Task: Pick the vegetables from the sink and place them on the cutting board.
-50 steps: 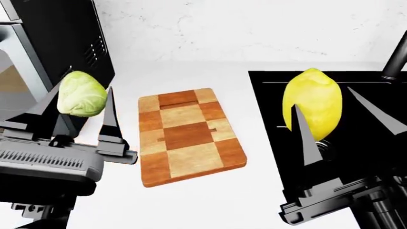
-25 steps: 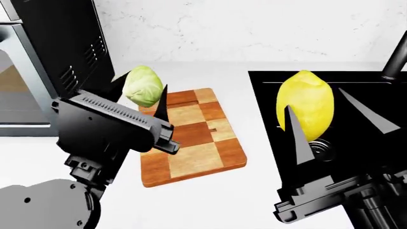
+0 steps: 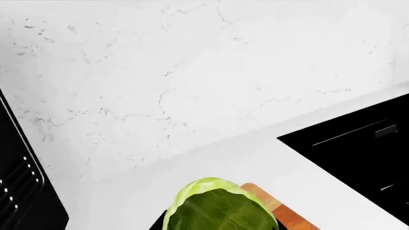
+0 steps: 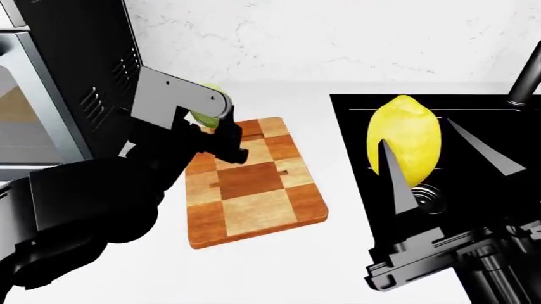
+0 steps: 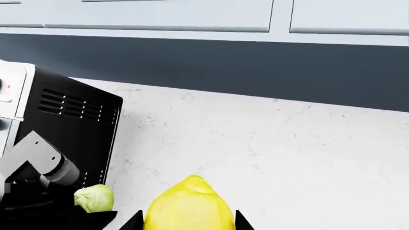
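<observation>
The pale green cabbage-like vegetable (image 3: pixel 221 208) is held in my left gripper (image 4: pixel 210 119), which is shut on it above the far left corner of the checkered cutting board (image 4: pixel 253 183). From the head view my left arm hides most of this vegetable (image 4: pixel 205 115). The yellow lemon-like vegetable (image 4: pixel 406 130) hangs above the black sink (image 4: pixel 355 158), with my right gripper (image 4: pixel 419 136) shut on it and one dark finger (image 4: pixel 396 180) on each side. The right wrist view shows the yellow one (image 5: pixel 188 208) up close and the green one (image 5: pixel 95 197) further off.
A black appliance (image 4: pixel 85 57) stands at the left, close behind my left arm. The dark faucet (image 4: pixel 524 76) rises at the sink's far right, and a round drain (image 4: pixel 431 197) lies under the yellow vegetable. White counter (image 4: pixel 279 266) surrounds the board; a marble wall (image 4: pixel 338 38) is behind.
My left arm has swung in from the left and away from me, carrying the green vegetable over the board's far left corner. My right gripper and the yellow vegetable have barely moved.
</observation>
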Robot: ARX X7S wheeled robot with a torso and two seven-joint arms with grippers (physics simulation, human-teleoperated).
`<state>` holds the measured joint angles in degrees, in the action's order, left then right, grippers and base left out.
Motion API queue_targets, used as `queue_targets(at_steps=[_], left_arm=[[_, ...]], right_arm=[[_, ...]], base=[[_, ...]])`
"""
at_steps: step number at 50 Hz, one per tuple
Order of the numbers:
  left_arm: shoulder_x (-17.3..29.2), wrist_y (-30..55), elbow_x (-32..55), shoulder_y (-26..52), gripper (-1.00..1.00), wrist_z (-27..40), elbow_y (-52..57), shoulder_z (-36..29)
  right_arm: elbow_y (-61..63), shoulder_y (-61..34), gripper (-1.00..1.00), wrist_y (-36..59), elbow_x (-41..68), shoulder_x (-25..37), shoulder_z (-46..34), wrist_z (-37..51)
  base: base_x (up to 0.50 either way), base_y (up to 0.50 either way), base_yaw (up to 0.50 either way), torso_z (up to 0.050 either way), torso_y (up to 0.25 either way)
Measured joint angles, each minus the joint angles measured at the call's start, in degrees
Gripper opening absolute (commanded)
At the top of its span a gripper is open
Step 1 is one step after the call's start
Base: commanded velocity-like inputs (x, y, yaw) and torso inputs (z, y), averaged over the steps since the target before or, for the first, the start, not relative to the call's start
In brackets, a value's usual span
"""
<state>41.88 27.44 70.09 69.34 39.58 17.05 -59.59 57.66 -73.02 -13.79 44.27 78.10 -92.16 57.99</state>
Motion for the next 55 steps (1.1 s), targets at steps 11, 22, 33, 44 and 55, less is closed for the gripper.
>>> queue_targets(at_steps=[11, 22, 33, 44, 55], left_arm=[[-2.5, 0.7, 1.3, -0.2, -1.00, -2.8, -6.2, -0.7], [-3.6, 1.1, 1.8, -0.9, -1.00, -4.1, -8.6, -1.4], [-4.2, 1.1, 1.7, -1.9, -1.00, -5.0, -9.8, -2.0], [-4.4, 1.0, 1.6, -2.9, -1.00, -5.6, -11.0, -2.6], [-4.5, 0.7, 2.0, -3.5, 1.00, -5.5, -12.1, -2.5]], right_arm=[[-0.6, 0.2, -1.00, -1.0, 0.3, -0.1, -0.2, -0.5], [-0.9, 0.3, -1.00, -1.6, 0.4, 0.0, -0.4, -0.8], [-1.2, 0.4, -1.00, -2.0, 0.6, -0.1, -0.5, -1.1], [-1.4, 0.5, -1.00, -2.1, 0.8, -0.4, -0.5, -1.2], [-1.8, 0.7, -1.00, -2.3, 0.9, -0.6, -0.6, -1.3]], base=[[0.00, 0.00, 0.00, 0.000, 0.000], [0.00, 0.00, 0.00, 0.000, 0.001], [0.00, 0.00, 0.00, 0.000, 0.000], [0.00, 0.00, 0.00, 0.000, 0.000], [0.00, 0.00, 0.00, 0.000, 0.001]])
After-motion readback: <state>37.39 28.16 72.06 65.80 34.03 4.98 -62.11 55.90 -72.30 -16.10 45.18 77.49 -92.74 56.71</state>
